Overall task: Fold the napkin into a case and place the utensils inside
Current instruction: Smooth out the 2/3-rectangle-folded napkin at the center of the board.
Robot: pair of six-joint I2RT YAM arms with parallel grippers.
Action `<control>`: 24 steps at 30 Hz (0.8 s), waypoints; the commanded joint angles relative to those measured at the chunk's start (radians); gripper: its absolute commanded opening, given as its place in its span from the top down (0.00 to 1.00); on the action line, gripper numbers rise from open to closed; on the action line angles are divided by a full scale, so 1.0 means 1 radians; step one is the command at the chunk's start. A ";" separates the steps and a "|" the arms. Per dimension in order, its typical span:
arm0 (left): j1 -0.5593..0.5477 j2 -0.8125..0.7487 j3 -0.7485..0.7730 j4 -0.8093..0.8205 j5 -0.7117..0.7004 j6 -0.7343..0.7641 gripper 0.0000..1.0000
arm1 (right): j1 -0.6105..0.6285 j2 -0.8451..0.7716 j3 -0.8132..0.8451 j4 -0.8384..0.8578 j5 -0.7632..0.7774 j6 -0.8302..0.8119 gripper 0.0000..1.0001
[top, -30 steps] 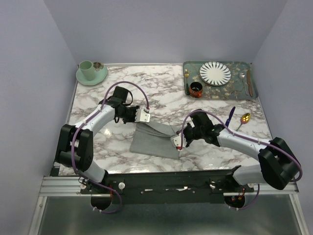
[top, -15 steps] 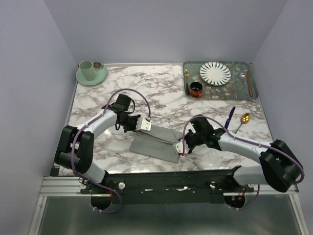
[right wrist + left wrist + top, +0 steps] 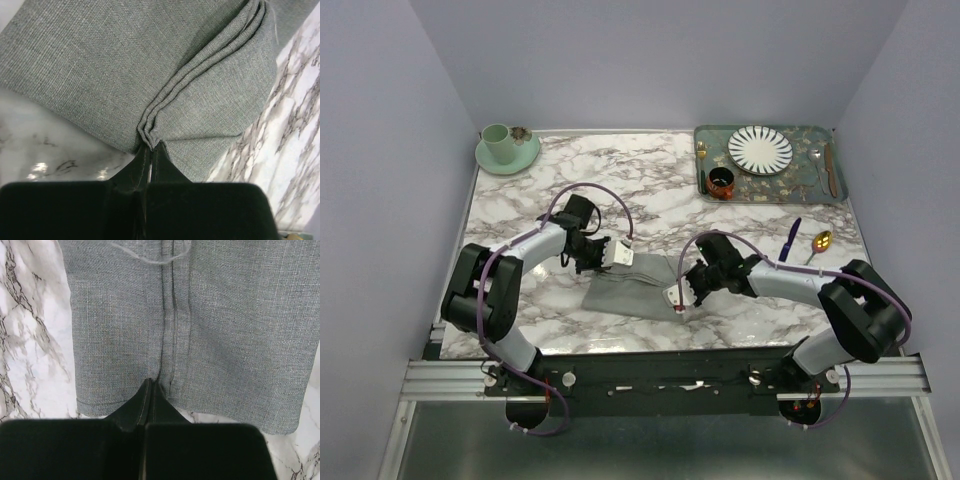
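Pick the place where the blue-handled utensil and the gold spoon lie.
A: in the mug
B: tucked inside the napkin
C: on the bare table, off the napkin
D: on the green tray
C: the blue-handled utensil and gold spoon lie side by side on the table, clear of the napkin and nearer than the tray.

Robot lab cell — marble-look table (image 3: 650,175) boxed by plain lilac panels (image 3: 650,60), aluminium rail (image 3: 450,378) at near edge.
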 commanded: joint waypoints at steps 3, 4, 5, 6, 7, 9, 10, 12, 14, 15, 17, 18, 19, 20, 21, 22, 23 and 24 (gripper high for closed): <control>-0.003 0.014 0.041 -0.145 -0.010 -0.024 0.92 | -0.010 0.060 0.013 -0.023 0.079 -0.078 0.99; 0.001 0.008 0.050 -0.168 -0.004 -0.035 0.84 | -0.010 0.059 0.004 -0.023 0.081 -0.090 0.99; 0.007 0.003 0.056 -0.173 0.004 -0.049 0.77 | -0.012 0.054 0.000 -0.023 0.084 -0.117 0.99; 0.017 -0.004 0.070 -0.176 0.025 -0.072 0.71 | -0.015 0.050 -0.010 -0.019 0.085 -0.134 0.99; 0.046 -0.022 0.081 -0.178 0.041 -0.090 0.64 | -0.019 0.030 -0.023 -0.017 0.081 -0.150 0.99; 0.086 -0.041 0.129 -0.168 0.088 -0.143 0.57 | -0.026 0.011 -0.039 -0.013 0.075 -0.194 0.99; 0.116 -0.055 0.150 -0.161 0.152 -0.223 0.53 | -0.027 -0.002 -0.045 -0.008 0.070 -0.208 0.99; 0.135 -0.063 0.205 -0.132 0.205 -0.345 0.53 | -0.027 -0.010 -0.056 0.004 0.064 -0.236 0.99; 0.138 -0.075 0.216 -0.040 0.271 -0.556 0.53 | -0.026 -0.004 -0.053 0.009 0.064 -0.245 0.99; 0.138 -0.081 0.202 0.001 0.297 -0.631 0.53 | -0.027 -0.001 -0.050 0.015 0.067 -0.243 0.99; 0.135 -0.089 0.168 0.182 0.320 -0.914 0.53 | -0.027 0.004 -0.045 0.018 0.070 -0.237 0.99; 0.133 -0.087 0.126 0.244 0.319 -0.999 0.53 | -0.027 0.001 -0.047 0.024 0.072 -0.231 0.99; 0.133 -0.072 0.105 0.363 0.317 -1.098 0.54 | -0.027 -0.002 -0.047 0.024 0.069 -0.233 0.99; 0.133 -0.064 0.086 0.419 0.317 -1.179 0.55 | -0.027 -0.007 -0.053 0.027 0.066 -0.233 0.99; 0.133 -0.053 0.047 0.474 0.317 -1.338 0.55 | -0.026 -0.016 -0.062 0.036 0.062 -0.236 0.99; 0.133 -0.032 0.024 0.587 0.316 -1.405 0.56 | -0.026 -0.019 -0.069 0.043 0.061 -0.242 0.99; 0.133 -0.021 0.003 0.647 0.317 -1.469 0.56 | -0.026 -0.024 -0.080 0.053 0.062 -0.250 0.99; 0.133 -0.012 -0.039 0.701 0.328 -1.596 0.57 | -0.026 -0.027 -0.089 0.087 0.065 -0.263 0.99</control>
